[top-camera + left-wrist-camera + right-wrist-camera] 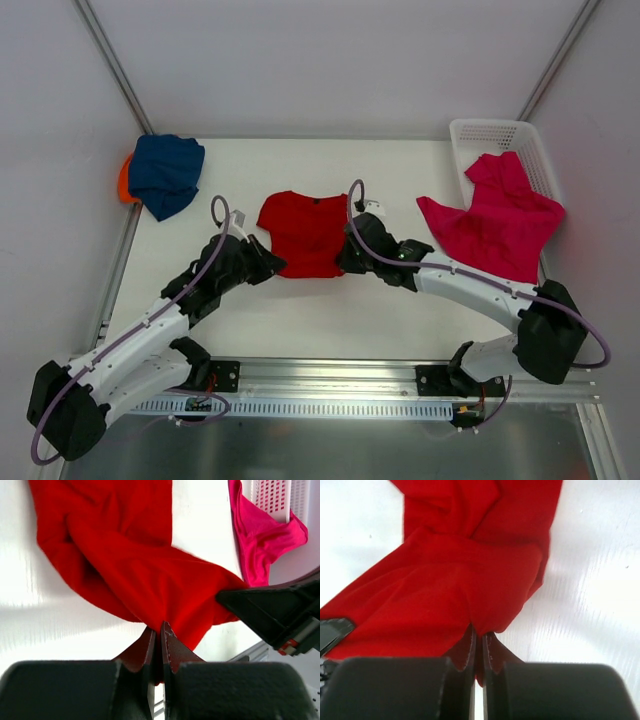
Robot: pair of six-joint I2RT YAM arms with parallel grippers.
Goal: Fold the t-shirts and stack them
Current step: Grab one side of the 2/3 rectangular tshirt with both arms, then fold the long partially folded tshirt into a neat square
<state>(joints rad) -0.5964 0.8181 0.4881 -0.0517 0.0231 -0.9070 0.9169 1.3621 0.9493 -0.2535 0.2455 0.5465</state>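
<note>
The red t-shirt is held up by its near corners over the middle of the table. My left gripper is shut on its near left corner; the left wrist view shows red cloth pinched between the jaws. My right gripper is shut on its near right corner, with cloth pinched between its jaws. The navy t-shirt lies crumpled on the orange one at the far left. The magenta-pink t-shirt hangs over the basket's edge at the right, also in the left wrist view.
A white lattice basket stands at the far right corner, also in the left wrist view. A metal rail runs along the near table edge by the arm bases.
</note>
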